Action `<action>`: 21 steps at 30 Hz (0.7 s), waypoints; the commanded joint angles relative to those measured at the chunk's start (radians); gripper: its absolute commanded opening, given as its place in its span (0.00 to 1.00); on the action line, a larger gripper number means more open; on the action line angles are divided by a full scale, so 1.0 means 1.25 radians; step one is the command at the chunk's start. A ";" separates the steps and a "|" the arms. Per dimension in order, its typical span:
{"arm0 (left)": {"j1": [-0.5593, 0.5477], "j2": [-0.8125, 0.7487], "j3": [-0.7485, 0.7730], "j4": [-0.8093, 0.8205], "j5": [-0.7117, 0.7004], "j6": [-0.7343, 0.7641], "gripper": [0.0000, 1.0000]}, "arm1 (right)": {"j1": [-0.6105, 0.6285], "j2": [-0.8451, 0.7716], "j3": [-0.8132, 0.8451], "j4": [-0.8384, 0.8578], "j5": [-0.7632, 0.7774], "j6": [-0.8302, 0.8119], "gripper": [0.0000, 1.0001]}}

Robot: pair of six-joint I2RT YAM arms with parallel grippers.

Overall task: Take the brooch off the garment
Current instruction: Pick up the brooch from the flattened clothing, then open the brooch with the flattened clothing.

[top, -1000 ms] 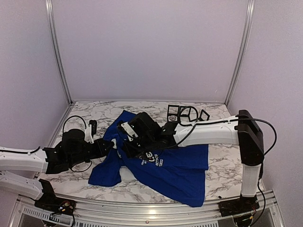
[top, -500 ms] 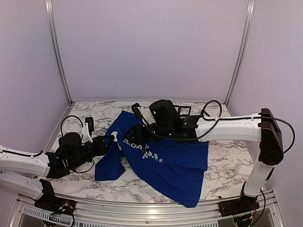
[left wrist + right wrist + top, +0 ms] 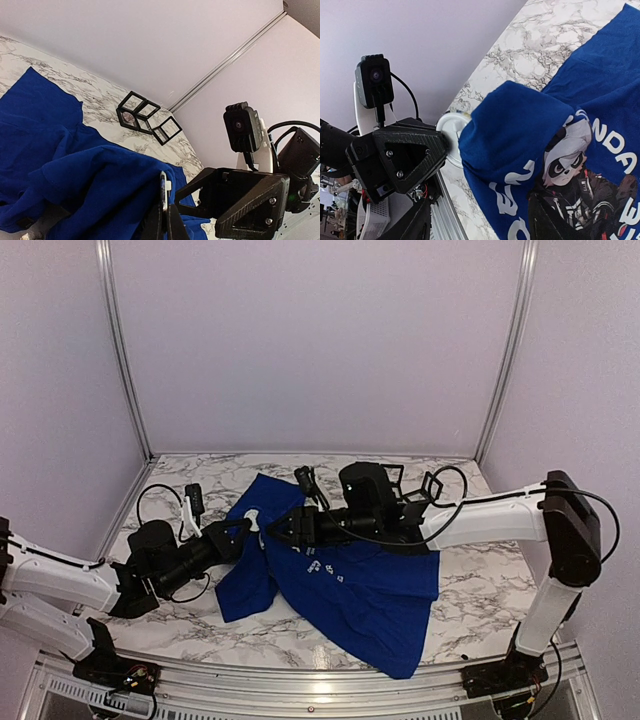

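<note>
The garment (image 3: 360, 585) is a royal-blue T-shirt spread over the marble table, its panda graphic (image 3: 568, 156) facing my right wrist camera. A fold of it (image 3: 95, 175) is lifted at the left. My left gripper (image 3: 238, 536) is shut on the brooch (image 3: 252, 519), a white round disc seen edge-on (image 3: 163, 192) at the crest of that fold. The brooch (image 3: 451, 136) touches the fabric, and its right side is hidden behind it. My right gripper (image 3: 286, 529) is open, and the raised fold (image 3: 515, 130) lies between its spread fingers.
Several black open-frame boxes (image 3: 395, 480) stand at the back of the table, also seen as black frames (image 3: 145, 117) in the left wrist view. The two grippers face each other only a few centimetres apart. Grey walls close the table at the back and sides.
My right gripper has opened from shut on the garment, and its arm has swung back to the right. My left arm has moved up and right with the brooch, lifting the fold.
</note>
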 commanded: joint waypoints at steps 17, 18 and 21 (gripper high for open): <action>-0.003 0.079 -0.015 0.210 0.110 -0.055 0.00 | -0.066 0.081 -0.065 0.398 -0.160 0.235 0.47; -0.003 0.079 -0.015 0.212 0.112 -0.056 0.00 | -0.068 0.085 -0.067 0.411 -0.166 0.245 0.47; -0.003 0.079 -0.012 0.208 0.117 -0.056 0.00 | -0.068 0.091 -0.070 0.429 -0.172 0.256 0.45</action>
